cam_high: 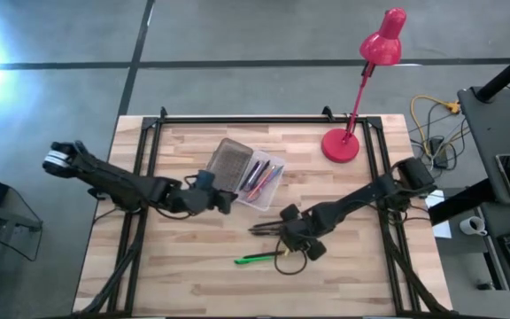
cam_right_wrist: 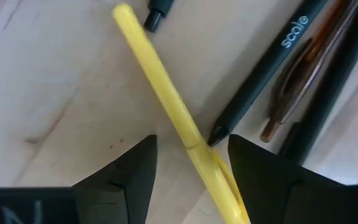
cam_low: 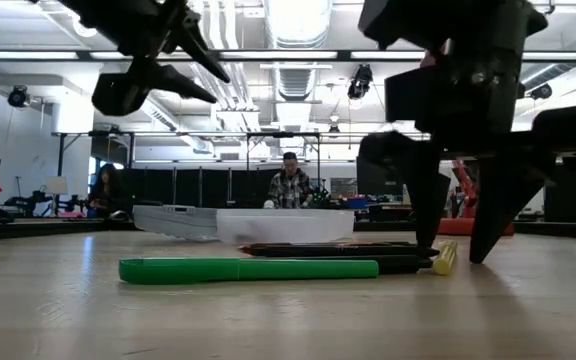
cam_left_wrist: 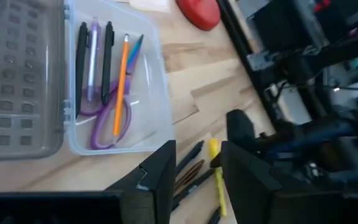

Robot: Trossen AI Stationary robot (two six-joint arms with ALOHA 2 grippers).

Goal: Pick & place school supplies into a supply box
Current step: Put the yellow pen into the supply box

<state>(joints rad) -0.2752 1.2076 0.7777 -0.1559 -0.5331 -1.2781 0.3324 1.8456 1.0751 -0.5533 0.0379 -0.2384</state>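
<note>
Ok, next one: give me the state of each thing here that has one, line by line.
supply box: lid open, scissors and pens inside
lid: folded flat on the table
yellow pen: on the table, between the right gripper's fingers, not gripped
green pen: lying loose on the table
right gripper: open, down over the yellow pen
left gripper: open, empty, above the table by the box
lamp: upright
</note>
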